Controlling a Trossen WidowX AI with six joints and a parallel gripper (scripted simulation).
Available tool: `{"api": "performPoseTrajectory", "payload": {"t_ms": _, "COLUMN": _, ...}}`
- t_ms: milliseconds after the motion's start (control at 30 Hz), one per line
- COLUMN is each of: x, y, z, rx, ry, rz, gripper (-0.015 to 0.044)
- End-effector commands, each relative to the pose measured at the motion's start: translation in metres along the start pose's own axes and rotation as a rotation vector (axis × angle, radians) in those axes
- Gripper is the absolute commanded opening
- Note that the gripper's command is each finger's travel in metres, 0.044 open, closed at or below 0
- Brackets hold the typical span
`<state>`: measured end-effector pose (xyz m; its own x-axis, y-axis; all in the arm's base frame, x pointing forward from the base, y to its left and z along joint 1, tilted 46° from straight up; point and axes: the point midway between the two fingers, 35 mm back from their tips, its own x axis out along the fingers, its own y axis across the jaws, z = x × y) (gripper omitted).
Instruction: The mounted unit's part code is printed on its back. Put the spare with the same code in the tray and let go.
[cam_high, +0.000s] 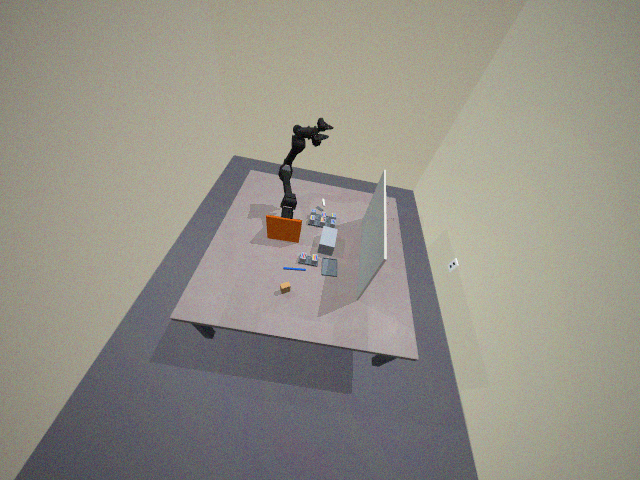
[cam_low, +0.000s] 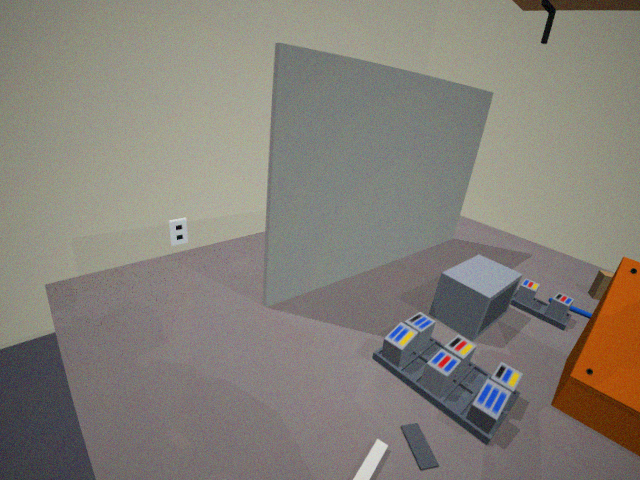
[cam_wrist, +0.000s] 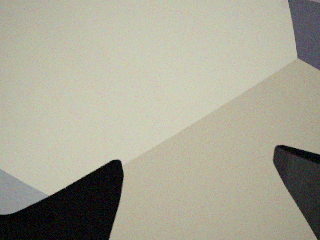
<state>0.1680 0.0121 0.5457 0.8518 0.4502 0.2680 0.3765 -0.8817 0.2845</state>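
Observation:
My gripper (cam_high: 329, 131) (cam_wrist: 200, 162) is open and empty, raised high above the back of the table and facing the walls. The mounted unit, a plain grey box (cam_high: 327, 240) (cam_low: 475, 294), stands mid-table; no code shows on it in any view. A rack (cam_high: 319, 218) (cam_low: 413, 367) beside it holds several spares with coloured stripe codes, among them blue-blue-yellow (cam_low: 400, 334), black-red-yellow (cam_low: 460, 346) and all-blue (cam_low: 491, 397). A second rack (cam_high: 308, 258) (cam_low: 542, 311) holds two more spares. The flat dark grey tray (cam_high: 329, 267) lies in front of the unit.
A tall grey panel (cam_high: 372, 237) (cam_low: 361, 175) stands upright right of the unit. An orange box (cam_high: 283, 228) (cam_low: 610, 356) stands by the arm's base. A blue stick (cam_high: 294, 268) (cam_low: 581, 311), a tan block (cam_high: 284, 287) (cam_low: 601, 284), a white strip (cam_high: 323, 201) (cam_low: 371, 458) and a dark plate (cam_low: 419, 445) lie about.

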Motion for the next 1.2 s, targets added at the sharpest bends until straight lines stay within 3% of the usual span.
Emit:
{"api": "performPoseTrajectory", "payload": {"t_ms": 0, "x": 0.000, "y": 0.000, "z": 0.000, "rx": 0.000, "ry": 0.000, "rz": 0.000, "gripper": 0.0426}}
{"api": "performPoseTrajectory", "payload": {"t_ms": 233, "x": 0.002, "y": 0.004, "z": 0.000, "rx": 0.064, "ry": 0.016, "rz": 0.001, "gripper": 0.0440}}
{"api": "performPoseTrajectory", "payload": {"t_ms": 433, "x": 0.024, "y": 0.075, "z": 0.045, "rx": 0.692, "ry": -0.007, "rz": 0.054, "gripper": 0.0440}}
{"api": "performPoseTrajectory", "payload": {"t_ms": 567, "x": 0.042, "y": 0.093, "z": 0.077, "rx": 1.000, "ry": -0.022, "rz": 0.069, "gripper": 0.0440}}
{"api": "performPoseTrajectory", "payload": {"t_ms": 867, "x": 0.081, "y": 0.138, "z": 0.195, "rx": 1.785, "ry": -0.186, "rz": 0.256, "gripper": 0.0440}}
{"api": "performPoseTrajectory", "payload": {"t_ms": 1167, "x": 0.110, "y": 0.125, "z": 0.322, "rx": 2.463, "ry": -0.412, "rz": 0.599, "gripper": 0.0440}}
